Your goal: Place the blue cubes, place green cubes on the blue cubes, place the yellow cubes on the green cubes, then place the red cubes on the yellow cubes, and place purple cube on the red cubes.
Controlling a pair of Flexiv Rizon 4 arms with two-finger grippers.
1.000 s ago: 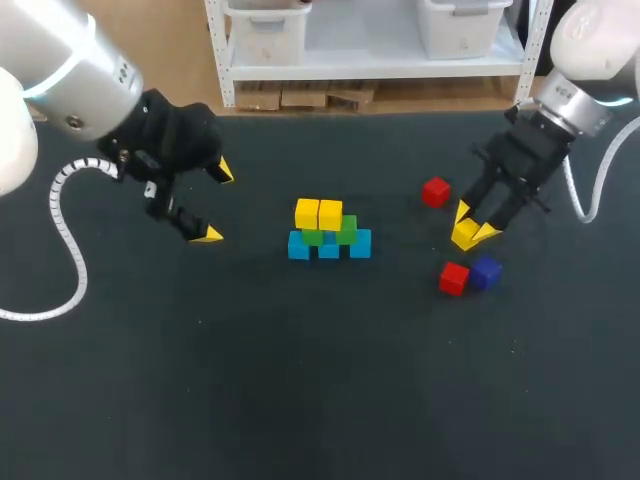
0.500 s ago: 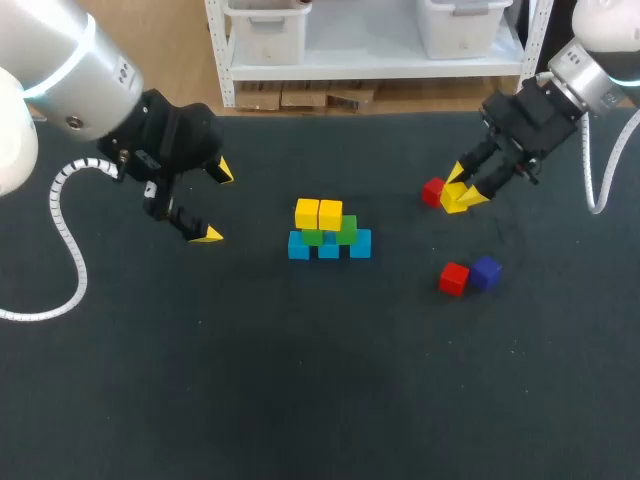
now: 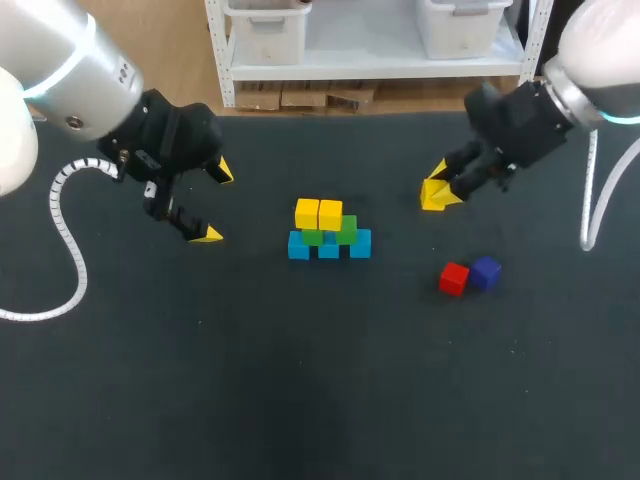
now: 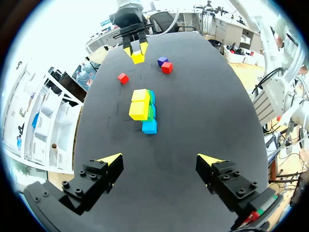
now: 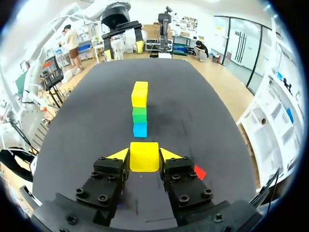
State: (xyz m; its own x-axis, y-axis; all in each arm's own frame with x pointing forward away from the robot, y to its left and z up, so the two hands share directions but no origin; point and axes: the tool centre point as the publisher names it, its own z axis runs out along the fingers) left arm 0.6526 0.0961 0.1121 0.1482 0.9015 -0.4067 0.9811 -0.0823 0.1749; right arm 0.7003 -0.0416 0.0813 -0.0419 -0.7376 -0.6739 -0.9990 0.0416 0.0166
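While the right gripper [image 3: 436, 192] is clenched on a held yellow cube [image 5: 144, 156], pinched between both fingers, it hangs over the far right part of the dark table [image 3: 300, 390], to the right of the stack and well apart from it.

The stack stands near the middle of the table. Three blue cubes [image 3: 329, 247] lie in a row at its base, two green cubes [image 3: 346, 231] sit on them, and two stacked yellow cubes [image 3: 318, 214] rest side by side on top, toward the stack's left end.

A first red cube [image 5: 199, 171] lies on the table just beside the right gripper; in the head view the gripper hides it. A second red cube [image 3: 453, 278] sits nearer on the right side, touching or all but touching the purple cube [image 3: 486, 272] at its right. Both lie apart from the stack.

The left gripper [image 3: 214, 202] is released, its yellow-tipped fingers spread wide with nothing between them. It hangs over the left part of the table, well to the left of the stack.
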